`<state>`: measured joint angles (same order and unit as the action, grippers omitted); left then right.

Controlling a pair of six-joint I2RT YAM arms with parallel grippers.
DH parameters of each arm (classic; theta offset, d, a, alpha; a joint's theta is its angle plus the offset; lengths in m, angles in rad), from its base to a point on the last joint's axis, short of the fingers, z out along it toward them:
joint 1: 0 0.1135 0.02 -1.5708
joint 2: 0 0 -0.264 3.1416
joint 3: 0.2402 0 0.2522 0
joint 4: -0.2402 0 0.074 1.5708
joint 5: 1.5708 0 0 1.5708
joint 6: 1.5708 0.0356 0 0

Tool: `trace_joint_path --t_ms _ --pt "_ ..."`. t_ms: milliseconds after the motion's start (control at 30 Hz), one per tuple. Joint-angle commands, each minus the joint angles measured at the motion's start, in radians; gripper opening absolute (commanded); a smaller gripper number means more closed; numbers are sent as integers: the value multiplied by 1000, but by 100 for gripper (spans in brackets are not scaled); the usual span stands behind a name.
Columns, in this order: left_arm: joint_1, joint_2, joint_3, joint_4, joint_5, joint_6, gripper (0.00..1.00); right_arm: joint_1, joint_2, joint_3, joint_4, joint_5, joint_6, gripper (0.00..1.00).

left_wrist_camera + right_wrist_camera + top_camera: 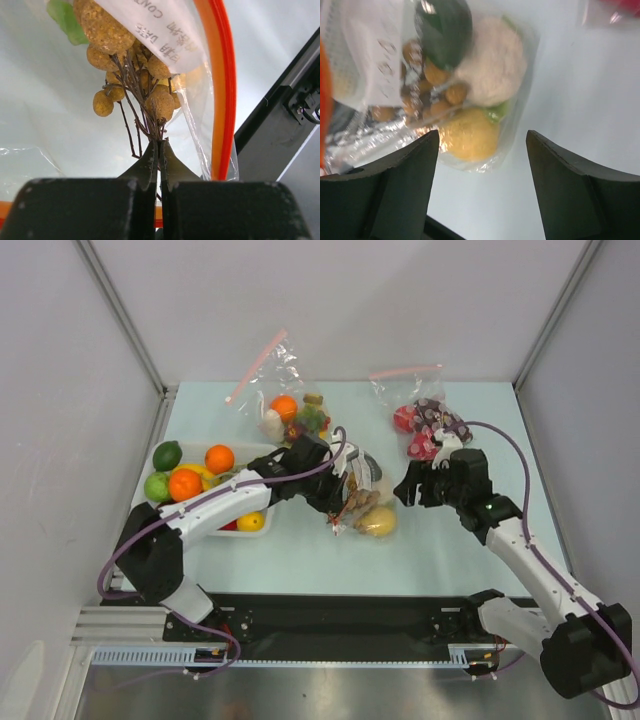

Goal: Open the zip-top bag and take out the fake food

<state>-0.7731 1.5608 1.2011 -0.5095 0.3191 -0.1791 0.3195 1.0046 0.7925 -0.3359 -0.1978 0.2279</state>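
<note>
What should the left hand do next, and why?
Probably draw the left hand back, pulling the brown bumpy cluster out past the orange-red zip rim of the clear crinkly plastic bag: its jaws are shut on the cluster's stems. The open right hand isn't holding the bag, so go slowly.

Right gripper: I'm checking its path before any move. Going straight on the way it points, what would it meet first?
Probably the zip-top bag, where its plastic covers the yellow round fruit framed between the open fingers of the right gripper. How far off it lies, the wrist view cannot show.
</note>
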Motion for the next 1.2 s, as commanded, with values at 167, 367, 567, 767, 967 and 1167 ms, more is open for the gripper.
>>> trace_joint_path --t_ms 167,367,567,767,967,1167 --pt "41 -39 -54 88 47 -13 0 -26 55 -196 321 -242 63 79" --pt "52 -41 -77 104 69 -7 0 -40 141 -277 527 -294 77 82" --pt "54 -39 -87 117 81 -5 0 -42 244 -291 649 -304 62 82" --pt "57 -44 -92 123 75 -8 0 -43 351 -257 673 -322 56 55" --pt "87 -83 -112 150 15 -33 1 -42 364 -225 594 -296 18 4" --pt "133 -127 -118 189 -23 -45 0 -42 283 -194 465 -223 -59 0"
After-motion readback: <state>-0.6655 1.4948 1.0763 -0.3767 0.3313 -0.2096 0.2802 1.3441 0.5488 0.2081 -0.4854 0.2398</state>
